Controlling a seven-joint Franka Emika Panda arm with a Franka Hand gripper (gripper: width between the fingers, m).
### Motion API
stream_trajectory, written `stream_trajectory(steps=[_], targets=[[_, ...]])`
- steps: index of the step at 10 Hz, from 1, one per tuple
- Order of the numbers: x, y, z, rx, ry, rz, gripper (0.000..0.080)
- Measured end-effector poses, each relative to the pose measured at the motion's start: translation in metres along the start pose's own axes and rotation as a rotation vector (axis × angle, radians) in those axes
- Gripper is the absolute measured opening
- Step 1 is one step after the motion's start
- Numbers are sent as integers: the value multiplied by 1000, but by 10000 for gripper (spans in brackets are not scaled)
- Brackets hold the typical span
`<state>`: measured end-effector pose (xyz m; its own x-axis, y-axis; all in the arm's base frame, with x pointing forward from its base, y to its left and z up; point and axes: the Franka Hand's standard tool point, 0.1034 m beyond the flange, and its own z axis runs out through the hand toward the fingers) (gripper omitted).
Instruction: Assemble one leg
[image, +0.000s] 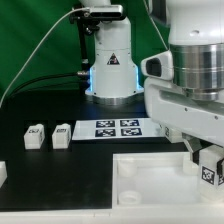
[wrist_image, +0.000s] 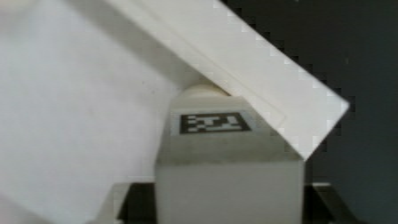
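Here, at the exterior view's right edge, we see the pincer (image: 207, 163) closed on a leg (image: 209, 171), its tag facing the camera, held low beside the large white panel (image: 150, 178). In the wrist view the same leg (wrist_image: 217, 150) stands between the dark fingers (wrist_image: 134, 200), with its marker tag turned to the camera and its far end right at the corner edge of the panel (wrist_image: 107, 90); we cannot tell whether the two touch.

The arm's bulky white wrist fills the upper right of the exterior view and hides the desk behind it.

Further out, we count three more legs on the black desk (image: 30, 170): one (image: 36, 135) toward the exterior view's left, another (image: 62, 134) just beside it and a third partly hidden behind the gripper, apart from each other. Between them and the arm's base lies the marker board (image: 118, 128), carrying four tags. A small white piece (image: 3, 172) shows at the left edge, cut off by the frame.

Open dark desk lies between the two loose legs at the left and the panel's near corner.
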<state>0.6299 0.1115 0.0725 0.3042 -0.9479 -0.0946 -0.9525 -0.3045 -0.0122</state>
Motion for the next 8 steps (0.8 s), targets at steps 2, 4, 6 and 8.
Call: stream_trajectory(steps=[2,4,6,8], targets=[[2,1,0,14,-13,295,295],[1,2,1,14,-12,310,295],[0,2,2,11,-6,174,386],[-6,0,3,24,-2,-102,630]])
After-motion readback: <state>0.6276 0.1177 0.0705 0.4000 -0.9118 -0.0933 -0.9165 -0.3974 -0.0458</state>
